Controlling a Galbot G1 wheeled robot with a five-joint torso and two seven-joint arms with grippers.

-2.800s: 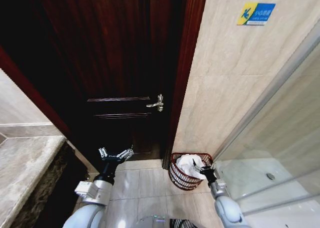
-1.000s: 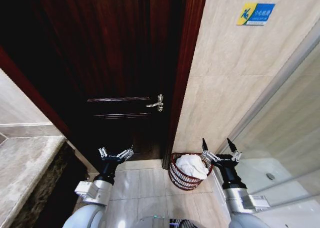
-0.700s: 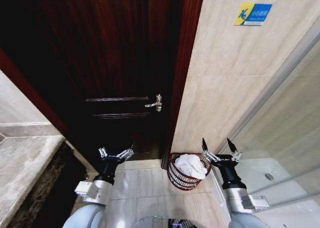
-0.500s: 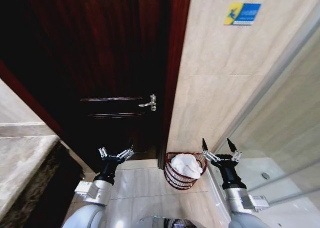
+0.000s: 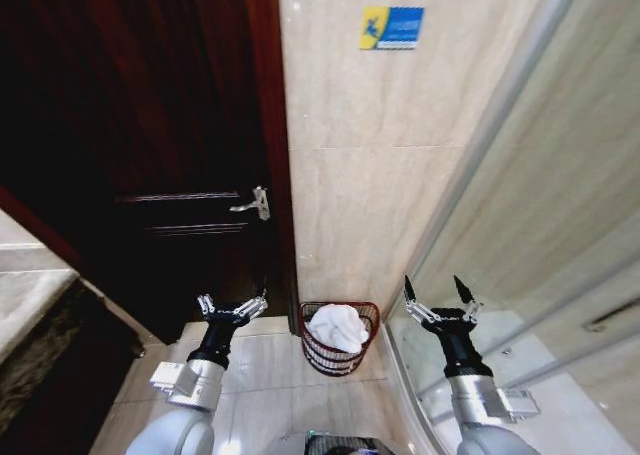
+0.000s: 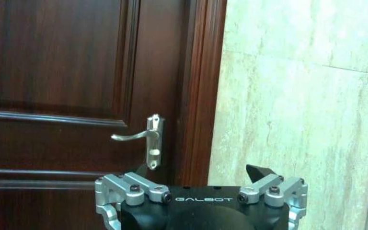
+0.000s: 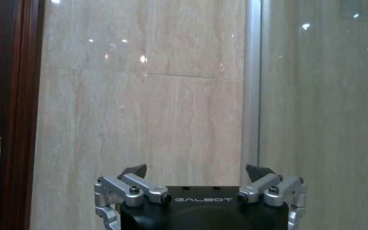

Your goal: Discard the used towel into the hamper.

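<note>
Where the floor tiles meet the beige stone wall [image 5: 400,205], you have the hamper [image 5: 339,338], a small round dark-red wire basket standing upright just beside the door frame [image 5: 272,165]. The white towel [image 5: 338,325] lies bunched inside the hamper, its top level with the rim or a little above it. To the left of the hamper is the dark wooden door [image 5: 140,155] with its silver lever handle [image 5: 254,204]; to the right of the hamper runs the glass shower screen [image 5: 540,235]. High on the wall above the hamper is a small blue and yellow sign [image 5: 392,27].

Your left gripper [image 5: 232,309] hangs in the air to the left of the hamper, in front of the door, with its fingers spread apart and nothing between them. Your right gripper [image 5: 441,301] hangs to the right of the hamper, in front of the screen's metal edge, and its two dark fingertips stand wide apart, also holding nothing. Neither gripper touches the hamper or the towel.

From the left wrist you see the handle [image 6: 144,143] and the door frame next to the wall, past the parted fingers of the left gripper [image 6: 200,171]. From the right wrist you see the wall [image 7: 139,110] and the screen's metal post [image 7: 252,86] beyond the parted fingers of the right gripper [image 7: 197,171].
</note>
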